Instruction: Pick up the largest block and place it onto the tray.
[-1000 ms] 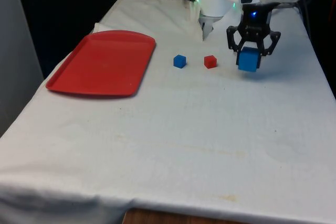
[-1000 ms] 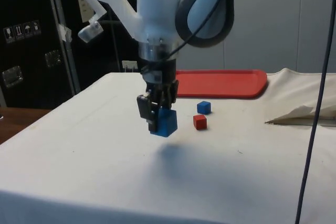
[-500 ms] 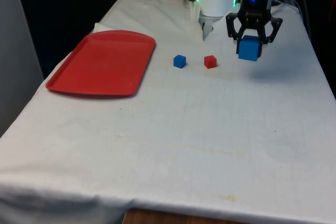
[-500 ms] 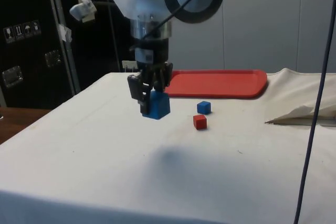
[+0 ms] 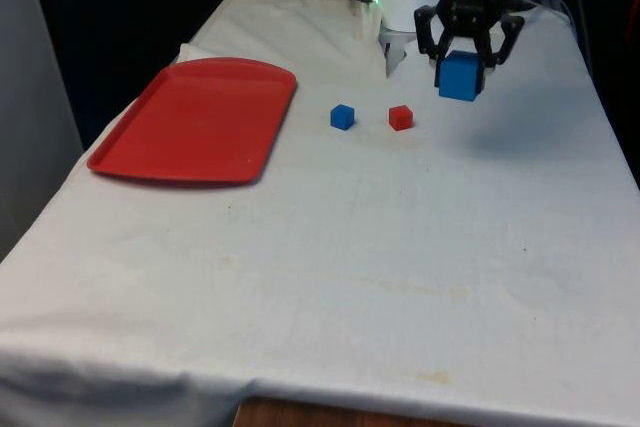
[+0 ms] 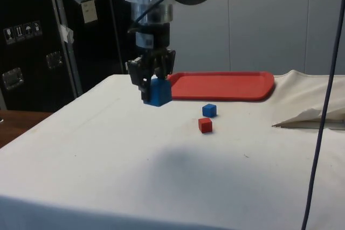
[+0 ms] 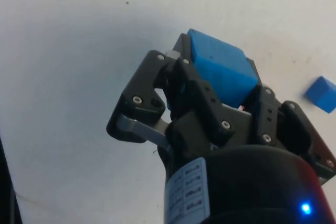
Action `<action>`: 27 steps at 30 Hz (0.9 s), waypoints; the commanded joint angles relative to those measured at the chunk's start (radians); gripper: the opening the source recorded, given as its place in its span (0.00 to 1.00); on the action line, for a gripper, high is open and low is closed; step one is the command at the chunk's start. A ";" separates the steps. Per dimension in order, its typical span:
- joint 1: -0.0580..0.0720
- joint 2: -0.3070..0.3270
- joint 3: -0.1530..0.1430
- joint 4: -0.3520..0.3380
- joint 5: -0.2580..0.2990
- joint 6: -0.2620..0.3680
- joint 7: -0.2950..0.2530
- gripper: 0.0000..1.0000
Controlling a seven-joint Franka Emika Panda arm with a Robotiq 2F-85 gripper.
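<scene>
The large blue block (image 5: 460,76) hangs in the air above the cloth, held between the fingers of my gripper (image 5: 461,69), which is shut on it. From the side the gripper (image 6: 153,87) and large blue block (image 6: 158,92) float well above the table. The wrist view has the large blue block (image 7: 221,67) clamped between the black fingers. A red tray (image 5: 199,118) lies at the front view's left, far from the gripper. A small blue block (image 5: 343,116) and a small red block (image 5: 401,117) rest on the cloth between tray and gripper.
A crumpled fold of white cloth (image 6: 310,117) lies near the robot's base. The red tray (image 6: 221,85) sits beyond the small blocks in the side view. A small blue block (image 7: 321,93) lies on the cloth in the wrist view.
The gripper has risen with the large blue block and shifted slightly toward the front view's left. The small blocks and tray have not moved.
</scene>
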 commanded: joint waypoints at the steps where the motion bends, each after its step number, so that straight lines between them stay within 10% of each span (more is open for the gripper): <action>1: -0.004 -0.006 -0.009 -0.002 -0.007 -0.006 -0.001 0.00; 27: -0.036 0.003 -0.133 -0.016 0.011 0.008 -0.127 0.00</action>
